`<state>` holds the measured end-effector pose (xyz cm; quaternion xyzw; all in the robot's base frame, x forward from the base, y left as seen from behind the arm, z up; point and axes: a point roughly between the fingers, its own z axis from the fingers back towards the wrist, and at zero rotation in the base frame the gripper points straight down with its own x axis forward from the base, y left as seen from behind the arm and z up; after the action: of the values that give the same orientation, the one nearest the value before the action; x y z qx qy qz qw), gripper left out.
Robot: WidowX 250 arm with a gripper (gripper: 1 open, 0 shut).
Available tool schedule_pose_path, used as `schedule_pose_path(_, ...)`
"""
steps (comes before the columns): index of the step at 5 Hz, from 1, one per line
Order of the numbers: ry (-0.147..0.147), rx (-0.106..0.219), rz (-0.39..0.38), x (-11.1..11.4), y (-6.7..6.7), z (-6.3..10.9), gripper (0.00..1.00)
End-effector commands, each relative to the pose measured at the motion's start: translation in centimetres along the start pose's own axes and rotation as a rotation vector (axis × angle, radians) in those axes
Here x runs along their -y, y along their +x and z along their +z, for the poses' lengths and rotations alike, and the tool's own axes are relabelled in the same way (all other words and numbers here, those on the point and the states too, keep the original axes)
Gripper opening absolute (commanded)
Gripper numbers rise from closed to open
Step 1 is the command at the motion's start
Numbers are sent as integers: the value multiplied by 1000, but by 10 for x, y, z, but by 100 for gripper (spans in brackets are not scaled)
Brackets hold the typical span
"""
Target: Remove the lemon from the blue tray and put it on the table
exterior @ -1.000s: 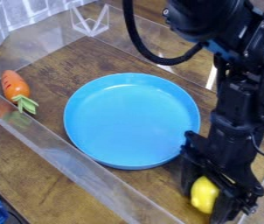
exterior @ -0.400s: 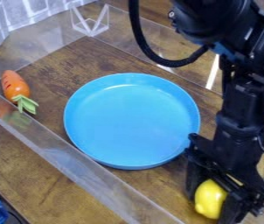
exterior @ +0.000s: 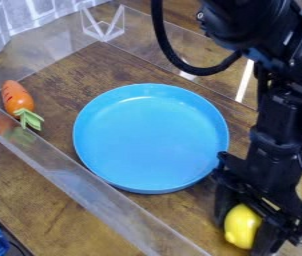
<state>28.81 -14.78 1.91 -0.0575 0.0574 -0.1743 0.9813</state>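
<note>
The yellow lemon (exterior: 241, 226) is outside the blue tray (exterior: 120, 120), just past its lower right rim, low over the brown table (exterior: 181, 62). My gripper (exterior: 255, 234) points straight down at the lower right corner of the view, and its black fingers are shut on the lemon from both sides. I cannot tell whether the lemon touches the tabletop. The round tray lies in the middle of the table with nothing in it.
An orange carrot (exterior: 16, 98) with a green top lies at the left edge of the table. Clear plastic edging (exterior: 63, 178) runs along the near and left sides. A clear plastic piece (exterior: 103, 20) stands at the back. The black arm rises over the right side.
</note>
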Motion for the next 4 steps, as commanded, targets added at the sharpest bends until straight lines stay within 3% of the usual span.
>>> schedule_pose_path(1,10,7,6,7,4,-4,0)
schedule_pose_path(2,13,9,23,7,5,-4,100)
schedule_pose_path(4,16,58,51,4,4,18,100)
